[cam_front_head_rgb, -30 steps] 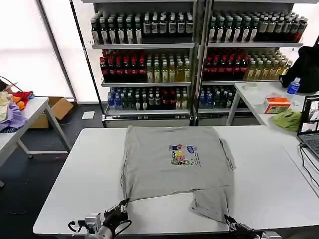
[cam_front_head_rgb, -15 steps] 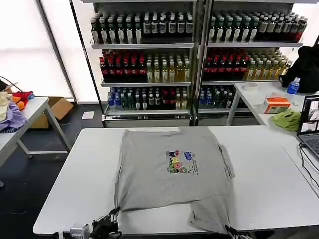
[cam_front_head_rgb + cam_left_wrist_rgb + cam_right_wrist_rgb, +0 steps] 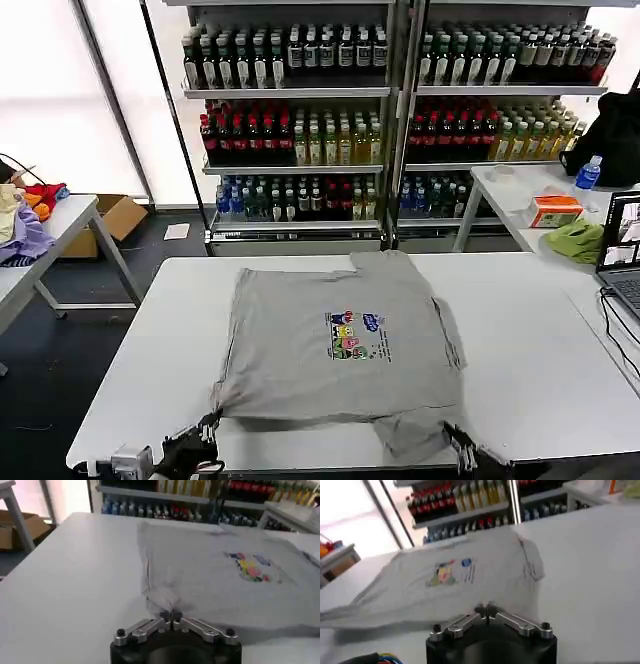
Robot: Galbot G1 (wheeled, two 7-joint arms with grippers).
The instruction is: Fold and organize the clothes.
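A grey shirt (image 3: 340,340) with a small multicoloured chest print (image 3: 356,335) is spread on the white table (image 3: 540,370), in the middle of it and reaching almost to the near edge. Compared with one second ago, the shirt is shifted toward the near side and a little to the left: the far hem was lying close to the far edge of the table, and now a wider strip of bare table is seen behind it. The near left corner is drawn into a small peak, and the near right part is bunched where a sleeve is folded under. The left gripper (image 3: 170,615) is found at the near left corner of the shirt, at the table edge, and its fingers are pressed together on a pinch of the grey cloth. The right gripper (image 3: 484,611) is found at the near right corner; its fingers are also closed, and the fabric is caught between them as far as it can be judged. In the head view the left gripper is placed a little lower and further left than before, and the right one slightly higher. It is judged that the shirt is being dragged toward the robot to be straightened, so the folding itself is not yet begun. Behind the table, shelves of bottles (image 3: 300,130) are seen, and a lime-green cloth (image 3: 577,240) is lying on a side table far right.
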